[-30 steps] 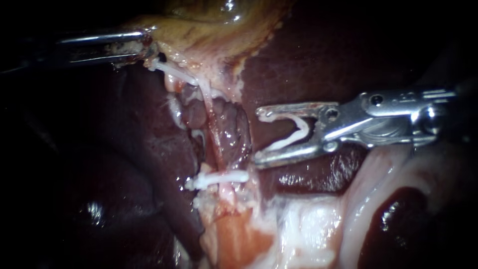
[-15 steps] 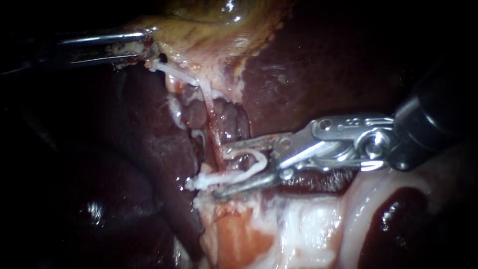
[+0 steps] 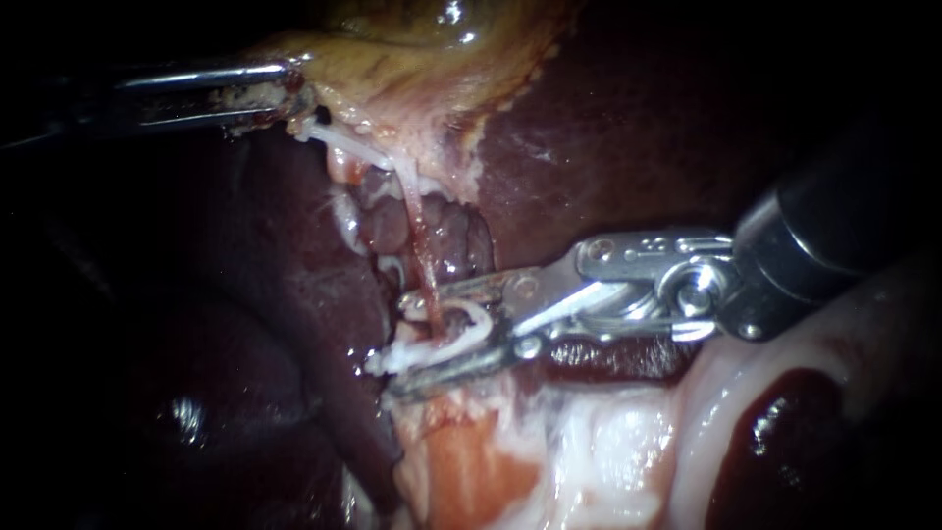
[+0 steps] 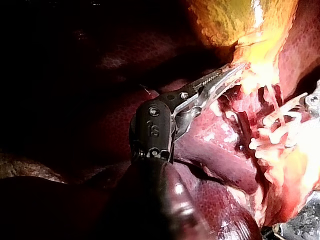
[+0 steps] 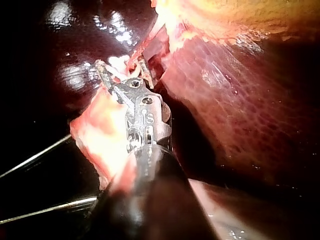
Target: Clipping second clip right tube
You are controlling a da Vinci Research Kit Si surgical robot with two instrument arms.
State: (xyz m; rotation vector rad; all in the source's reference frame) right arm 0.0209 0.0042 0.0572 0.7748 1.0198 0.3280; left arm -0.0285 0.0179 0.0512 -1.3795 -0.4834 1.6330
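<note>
The right instrument (image 3: 397, 348) comes in from the right across the dark liver (image 3: 608, 128) and its jaws stand partly apart, a clear gap between them. They carry a white clip (image 3: 476, 319), bowed in the back of that gap, with a jaw against each of its legs. The thin pink tube (image 3: 420, 255) runs down from the gallbladder (image 3: 422, 49) and passes straight into the gap, so that the upper jaw lies on one side of it and the lower jaw on the other. It sits near the jaw tips, ahead of the clip's bend, and whether the clip's legs already touch it cannot be told. Just beside the lower jaw a seated clip (image 3: 388, 361) already crosses the same tube, and the jaw's tip partly overlaps it. In the right wrist view the right instrument (image 5: 121, 65) shows the same spread, with white clip material (image 5: 117, 62) between the jaws and the reddish tube (image 5: 141, 50) entering from ahead. The left instrument (image 3: 294, 93) comes in from the left, well apart from the right one. Its jaws are closed on the yellowish edge of the gallbladder where the tube begins. The left wrist view shows the left instrument (image 4: 235, 71) with its jaws nearly together, their tips buried in that pale yellow tissue below the gallbladder (image 4: 230, 20).
</note>
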